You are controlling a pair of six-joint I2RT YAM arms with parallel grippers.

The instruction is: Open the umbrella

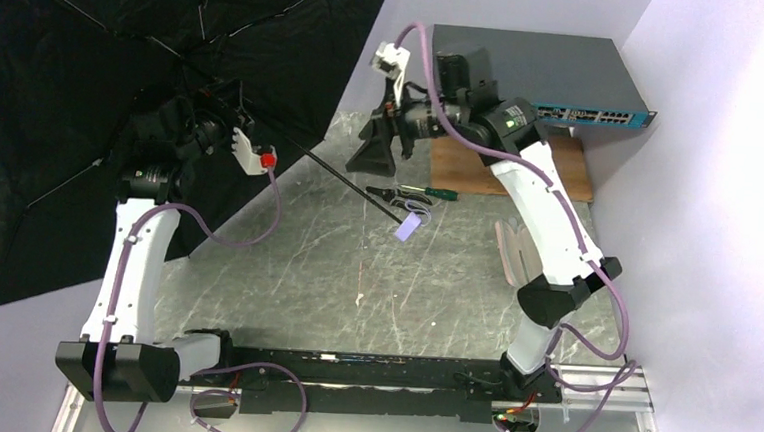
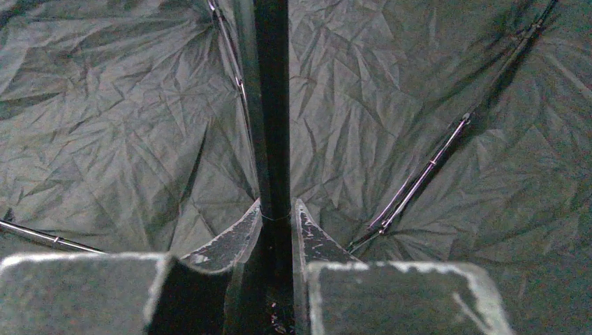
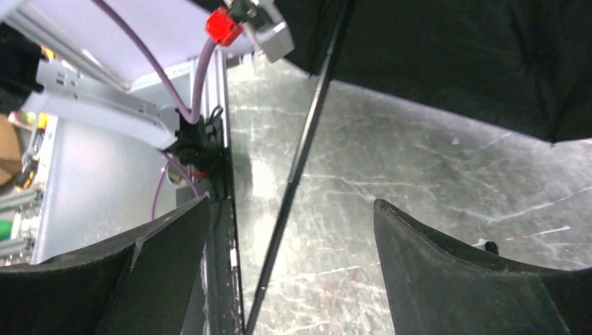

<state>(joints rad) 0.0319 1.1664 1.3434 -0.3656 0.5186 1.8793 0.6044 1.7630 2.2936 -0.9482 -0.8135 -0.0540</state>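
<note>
Right now the umbrella [image 1: 84, 108] is fully spread at the far-left of the table [image 1: 354, 284], black lining facing the top cam. L gripper [image 2: 278, 209] is clamped on the thin black shaft [image 2: 272, 105] close to the hub, ribs fanning out around it. The shaft slants down-right to the pale lilac handle [image 1: 409, 228], approx. mid-table. R gripper [image 3: 290, 206] is spread wide, fingers still short of the shaft.
</note>
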